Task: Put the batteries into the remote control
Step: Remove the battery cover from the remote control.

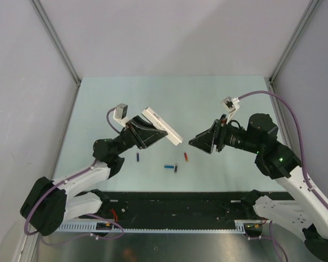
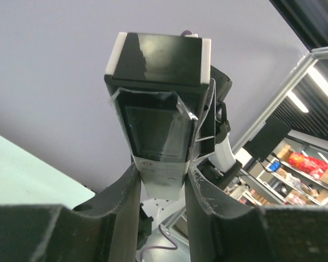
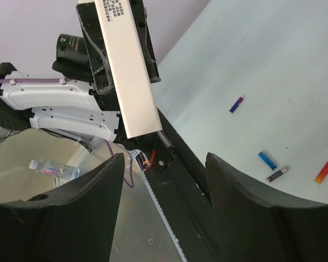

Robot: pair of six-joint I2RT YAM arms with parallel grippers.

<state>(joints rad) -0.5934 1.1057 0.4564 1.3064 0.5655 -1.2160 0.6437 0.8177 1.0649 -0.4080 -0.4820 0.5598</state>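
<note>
The left gripper (image 1: 152,132) is clamping the remote control (image 1: 164,126) between its fingers, holding it tilted above the table (image 1: 208,98). The right gripper (image 1: 194,142) is facing the remote's free end, its jaws spread wide with nothing between them. The batteries (image 1: 186,157) are lying scattered on the table just below the remote, toward the arm bases.

Left arm (image 1: 76,185) and right arm (image 1: 295,191): white shells low down, black joints and black upper links; left gripper (image 1: 159,134) and right gripper (image 1: 194,143) matte black, wedge-shaped; fingers (image 3: 71,207) thick, curved, scuffed at edges; purple cable (image 1: 265,91) along each arm; small white-grey camera box (image 1: 120,113) per wrist; green light (image 1: 280,159) on left arm
</note>
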